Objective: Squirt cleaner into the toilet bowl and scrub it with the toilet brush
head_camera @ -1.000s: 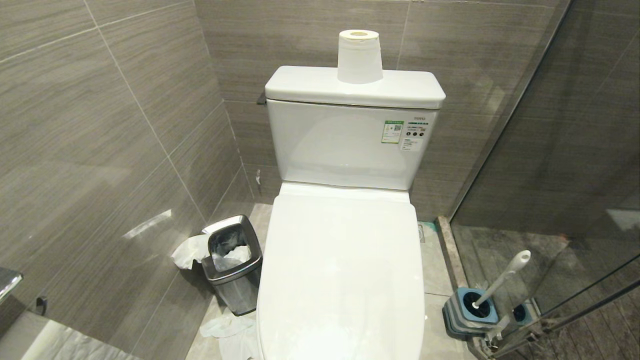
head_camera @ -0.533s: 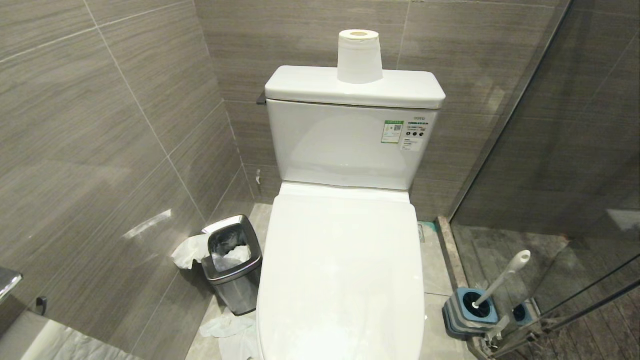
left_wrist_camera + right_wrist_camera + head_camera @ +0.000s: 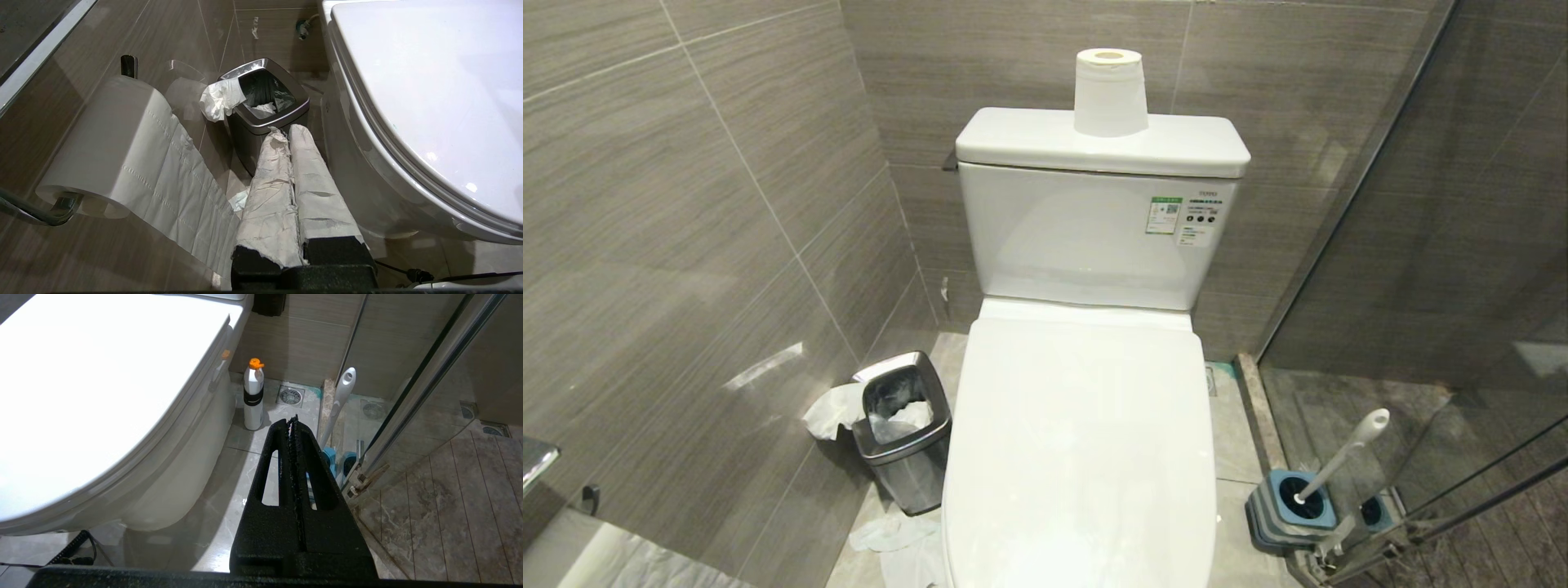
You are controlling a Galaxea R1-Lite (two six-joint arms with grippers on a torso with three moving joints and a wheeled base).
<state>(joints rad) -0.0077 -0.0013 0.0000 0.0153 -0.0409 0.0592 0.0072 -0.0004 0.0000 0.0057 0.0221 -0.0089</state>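
The white toilet bowl fills the middle of the head view with its lid down, so the basin is hidden. The toilet brush leans in a blue-and-grey holder on the floor to the toilet's right; its white handle rises just beyond my right gripper, which is shut and empty. No cleaner liquid shows; a white bottle with an orange spout stands by the toilet's base. My left gripper, fingers wrapped in paper, is shut and empty beside the toilet's left flank. Neither arm appears in the head view.
A steel bin with tissue stands left of the toilet, crumpled tissue on the floor by it. A paper roll sits on the tank; another roll hangs on the left wall. A glass shower door closes the right side.
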